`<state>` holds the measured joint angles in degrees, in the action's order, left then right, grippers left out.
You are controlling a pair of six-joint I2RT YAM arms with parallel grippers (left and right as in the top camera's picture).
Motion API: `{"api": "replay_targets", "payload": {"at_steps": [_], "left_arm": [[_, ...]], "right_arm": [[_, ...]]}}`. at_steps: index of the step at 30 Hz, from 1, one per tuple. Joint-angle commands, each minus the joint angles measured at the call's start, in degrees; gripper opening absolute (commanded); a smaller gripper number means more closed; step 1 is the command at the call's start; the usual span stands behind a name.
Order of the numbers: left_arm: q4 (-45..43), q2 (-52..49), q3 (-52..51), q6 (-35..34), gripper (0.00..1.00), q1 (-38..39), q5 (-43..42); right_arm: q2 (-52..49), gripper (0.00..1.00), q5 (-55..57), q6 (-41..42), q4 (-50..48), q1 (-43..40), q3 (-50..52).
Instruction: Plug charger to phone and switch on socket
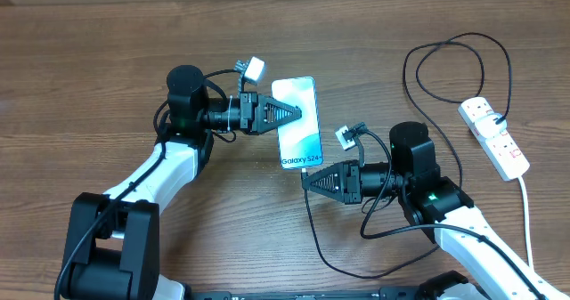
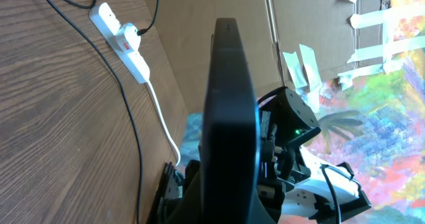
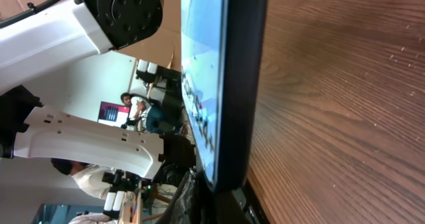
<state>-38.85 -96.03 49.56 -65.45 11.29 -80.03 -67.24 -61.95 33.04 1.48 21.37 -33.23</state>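
Observation:
The phone (image 1: pixel 297 126) shows its light blue screen up at the table's middle. My left gripper (image 1: pixel 297 113) is shut on its left long edge. In the left wrist view the phone (image 2: pixel 229 111) is a dark slab seen edge-on between the jaws (image 2: pixel 222 207). My right gripper (image 1: pixel 308 177) is at the phone's near short end, shut on the charger's connector tip. The charger's black cable (image 1: pixel 313 233) trails from it and loops round to the socket (image 1: pixel 495 138), the white power strip at the right. The right wrist view shows the phone's end (image 3: pixel 229 84) right above the jaws (image 3: pixel 222 207); the tip is hidden.
The socket's thick white cord (image 1: pixel 525 220) runs to the near right edge. The black cable loops wide at the far right (image 1: pixel 419 77). In the left wrist view the socket (image 2: pixel 123 41) and the cable (image 2: pixel 133 137) lie on the wood, with the right arm (image 2: pixel 299 127) beyond.

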Motion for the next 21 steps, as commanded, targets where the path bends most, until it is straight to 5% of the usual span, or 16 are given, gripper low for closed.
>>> {"api": "replay_targets", "payload": {"at_steps": [1, 21], "left_arm": [[-0.44, 0.79, 0.74, 1.42, 0.04, 0.55, 0.11], [-0.44, 0.79, 0.74, 2.27, 0.04, 1.53, 0.66]], "right_arm": [[-0.09, 0.04, 0.37, 0.22, -0.96, -0.44, -1.25], [-2.12, 0.04, 0.35, 0.20, -1.46, -0.44, -1.25]]}}
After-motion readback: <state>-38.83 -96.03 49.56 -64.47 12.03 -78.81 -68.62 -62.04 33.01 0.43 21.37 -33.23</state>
